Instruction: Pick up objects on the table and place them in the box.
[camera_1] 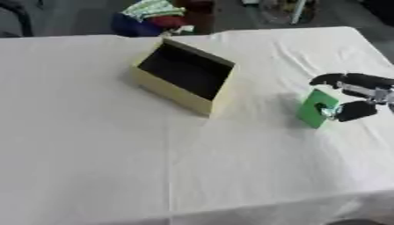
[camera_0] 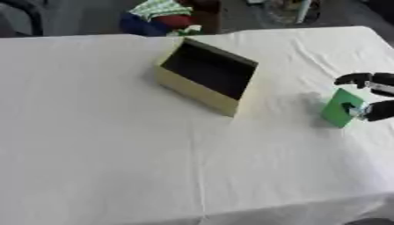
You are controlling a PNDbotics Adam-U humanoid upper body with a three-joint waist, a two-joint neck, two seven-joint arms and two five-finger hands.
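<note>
Green is the only strong colour on the white tablecloth (camera_0: 115,145): a solid green block is at the right side of the table, and the robot's right hand (camera_1: 355,96) has it. Dark fingers (camera_1: 338,79) arch over the top of the block and the thumb sits against its near face, so the hand is clamped on the block, pinching it from the right. Whether the block's lower edge touches the cloth or is just clear of it cannot be told.

Left of the block, and well apart from it, sits the yellow box (camera_0: 202,75), upright, with its dark opening facing up. Its inside looks dark and nothing can be made out in there.

As a judgement, the task is at an early or middle stage: one object is grasped but not yet carried, and it must travel leftward across the cloth and go into the opening. No other loose object shows on the table, so this block may be the last thing left. The left hand shows in neither view.

No brand, label or readable writing shows on the block or the box.
</note>
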